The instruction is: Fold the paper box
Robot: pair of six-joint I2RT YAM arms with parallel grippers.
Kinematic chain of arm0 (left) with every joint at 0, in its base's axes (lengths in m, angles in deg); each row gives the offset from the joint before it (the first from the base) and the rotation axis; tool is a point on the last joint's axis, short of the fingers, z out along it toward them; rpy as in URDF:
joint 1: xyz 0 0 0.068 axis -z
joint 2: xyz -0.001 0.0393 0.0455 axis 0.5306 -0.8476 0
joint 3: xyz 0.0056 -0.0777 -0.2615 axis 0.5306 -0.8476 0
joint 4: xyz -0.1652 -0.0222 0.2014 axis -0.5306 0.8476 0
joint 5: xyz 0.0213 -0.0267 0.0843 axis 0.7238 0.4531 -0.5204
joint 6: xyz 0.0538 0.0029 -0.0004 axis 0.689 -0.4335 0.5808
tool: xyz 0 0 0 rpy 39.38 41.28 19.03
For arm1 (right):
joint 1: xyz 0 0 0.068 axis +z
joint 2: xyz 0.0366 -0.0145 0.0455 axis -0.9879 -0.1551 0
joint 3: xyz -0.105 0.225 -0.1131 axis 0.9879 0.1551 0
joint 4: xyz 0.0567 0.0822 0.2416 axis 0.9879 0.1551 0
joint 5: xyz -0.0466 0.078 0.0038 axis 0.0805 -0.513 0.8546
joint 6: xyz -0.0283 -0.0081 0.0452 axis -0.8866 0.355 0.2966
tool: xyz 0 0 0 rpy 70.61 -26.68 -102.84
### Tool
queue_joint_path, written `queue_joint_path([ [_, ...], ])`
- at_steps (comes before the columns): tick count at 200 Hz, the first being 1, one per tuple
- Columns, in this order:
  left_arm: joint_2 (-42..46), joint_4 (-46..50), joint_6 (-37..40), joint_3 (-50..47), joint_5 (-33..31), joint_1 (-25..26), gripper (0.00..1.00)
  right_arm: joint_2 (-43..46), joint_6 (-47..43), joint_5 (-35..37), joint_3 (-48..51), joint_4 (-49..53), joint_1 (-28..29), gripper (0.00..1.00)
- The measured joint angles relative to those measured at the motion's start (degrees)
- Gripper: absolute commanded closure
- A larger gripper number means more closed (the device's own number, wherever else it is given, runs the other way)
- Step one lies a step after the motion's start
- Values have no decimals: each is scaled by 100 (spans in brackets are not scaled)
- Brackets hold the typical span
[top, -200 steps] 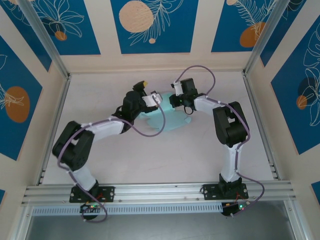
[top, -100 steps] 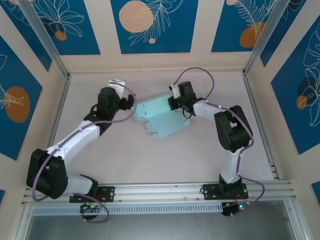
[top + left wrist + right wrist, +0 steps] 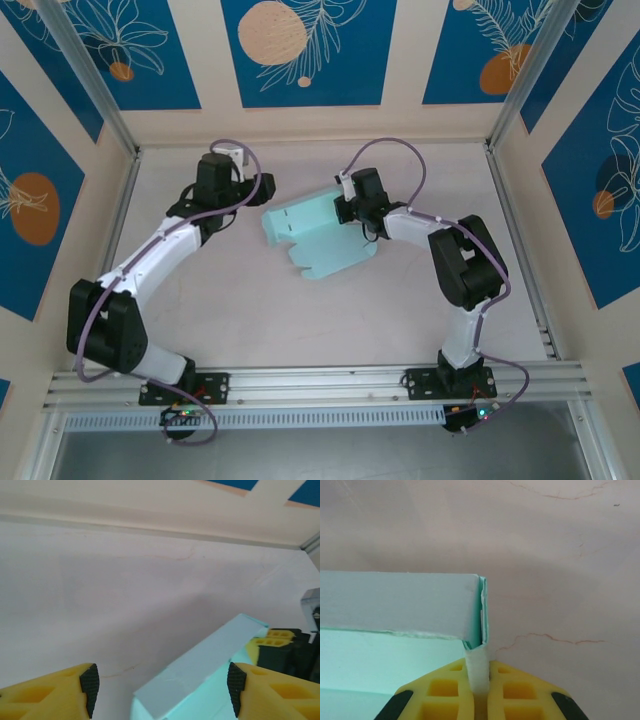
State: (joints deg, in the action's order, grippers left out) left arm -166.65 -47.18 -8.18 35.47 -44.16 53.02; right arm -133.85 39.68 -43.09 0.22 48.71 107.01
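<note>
Near edge: the counter (image 3: 300, 320) in front of the arm bases carries nothing of the task.

Mid-counter: the paper box (image 3: 315, 235) lies as a pale blue sheet that is not yet a closed box. One long panel along its far side stands up as a wall. The nearer flaps lie flat.

Right side of the box: your right pincer (image 3: 348, 205) is clenched on a thin tab at the raised wall's corner. The right wrist view shows the card nipped between the yellow fingers (image 3: 450, 690). That grip has not changed over the last second.

Far left: here is the change. Your left pincer (image 3: 162, 685) was high above the box's left edge a second ago. It has since swung away to the left, clear of the card. Its jaws stand apart with nothing between them.

Judgement: the wall holds its crease with one arm pinning it, so this fold looks made. The remaining flaps need the left arm back in.
</note>
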Motion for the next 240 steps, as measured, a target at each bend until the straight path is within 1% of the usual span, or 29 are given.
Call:
queue_joint_path([
  [11,-157,83,-74,107,44,101,34,0,0,26,42,-26,11,100],
  [25,-393,168,-122,256,66,229,44,2,0,66,79,-52,11,100],
  [35,-577,212,-173,350,68,321,48,2,0,98,94,-87,11,100],
  [64,-977,468,-223,551,-98,557,48,4,0,149,105,-160,11,100],
  [82,-1014,595,-317,544,-308,623,49,4,17,153,129,-214,11,100],
  [110,-1014,535,-507,487,-494,645,49,4,20,168,157,-247,11,100],
  [172,-1449,417,-691,411,-446,686,50,4,20,212,162,-275,22,100],
  [213,-1467,295,-758,328,-385,693,50,4,20,264,179,-273,22,100],
  [240,-1471,186,-894,205,-297,691,56,4,20,304,188,-267,31,100],
])
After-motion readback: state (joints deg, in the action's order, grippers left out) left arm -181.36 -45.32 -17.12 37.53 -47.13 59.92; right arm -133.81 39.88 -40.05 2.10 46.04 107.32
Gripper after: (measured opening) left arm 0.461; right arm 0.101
